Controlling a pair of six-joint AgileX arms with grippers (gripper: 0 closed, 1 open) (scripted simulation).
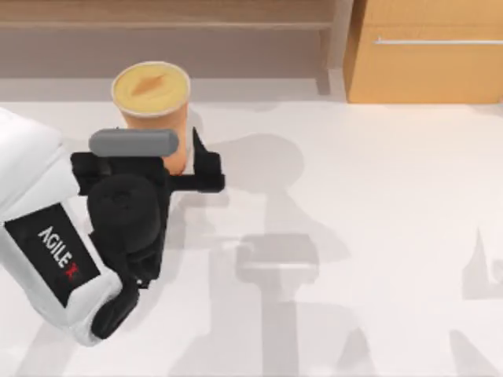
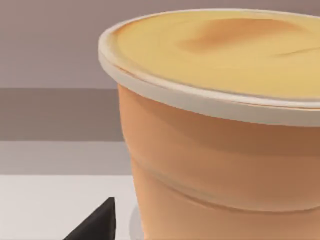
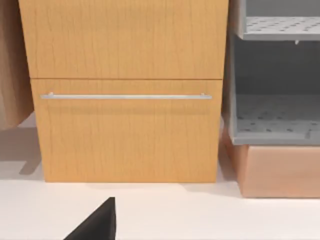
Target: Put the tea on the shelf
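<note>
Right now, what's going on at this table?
The left arm's tool is at the tea, its fingers on either side of the cup's lower body; a firm grip can't be confirmed. The cup stands upright on the white table, just in front of the wooden shelf. The right wrist view faces the cabinet.

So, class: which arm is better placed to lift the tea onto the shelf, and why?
Left. The left claw sits at the tea, just before the shelf; the right wrist view faces the cabinet.
</note>
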